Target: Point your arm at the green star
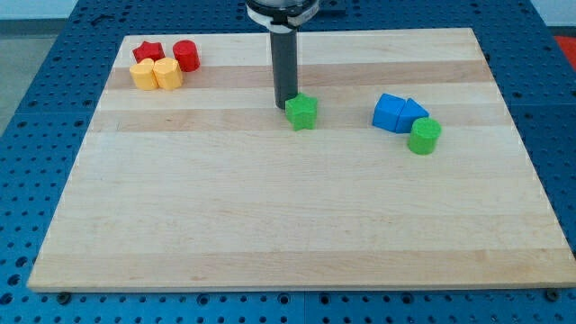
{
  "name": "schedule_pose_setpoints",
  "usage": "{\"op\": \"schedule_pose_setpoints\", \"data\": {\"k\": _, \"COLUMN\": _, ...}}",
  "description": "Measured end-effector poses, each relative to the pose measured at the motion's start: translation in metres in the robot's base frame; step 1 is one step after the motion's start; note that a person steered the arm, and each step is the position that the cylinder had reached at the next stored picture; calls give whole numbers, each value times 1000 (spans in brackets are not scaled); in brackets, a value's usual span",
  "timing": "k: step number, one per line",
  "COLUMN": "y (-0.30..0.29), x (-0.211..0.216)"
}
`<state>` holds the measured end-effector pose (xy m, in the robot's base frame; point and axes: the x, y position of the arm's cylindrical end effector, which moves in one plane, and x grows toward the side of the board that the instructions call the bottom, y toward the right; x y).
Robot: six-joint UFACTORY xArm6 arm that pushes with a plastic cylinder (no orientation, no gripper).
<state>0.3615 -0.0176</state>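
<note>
Touching the green star (pixel 303 112) at its left edge, my tip (pixel 285 107) sits near the desk (pixel 270 225) centre-top. No jaws on this rod. Blue blocks (pixel 399 114) and green cylinder (pixel 424 136) at the view's right; red (pixel 167 53) and yellow blocks (pixel 156 74) top-left.

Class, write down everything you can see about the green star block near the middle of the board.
The green star is a small, bright green block with a lobed, star-like outline and a flat top; it looks like painted wood or plastic. It sits flat on the pale wooden board, a little above the view's centre. My tip is right at its left side, touching or nearly so. No other block touches it; the green cylinder lies well to the view's right.
</note>
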Motion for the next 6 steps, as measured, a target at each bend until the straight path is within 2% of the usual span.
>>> {"op": "schedule_pose_setpoints", "data": {"k": 1, "y": 1, "x": 22}}
{"op": "schedule_pose_setpoints", "data": {"k": 3, "y": 67, "x": 43}}
{"op": "schedule_pose_setpoints", "data": {"k": 4, "y": 58, "x": 58}}
{"op": "schedule_pose_setpoints", "data": {"k": 5, "y": 8, "x": 75}}
{"op": "schedule_pose_setpoints", "data": {"k": 6, "y": 17, "x": 93}}
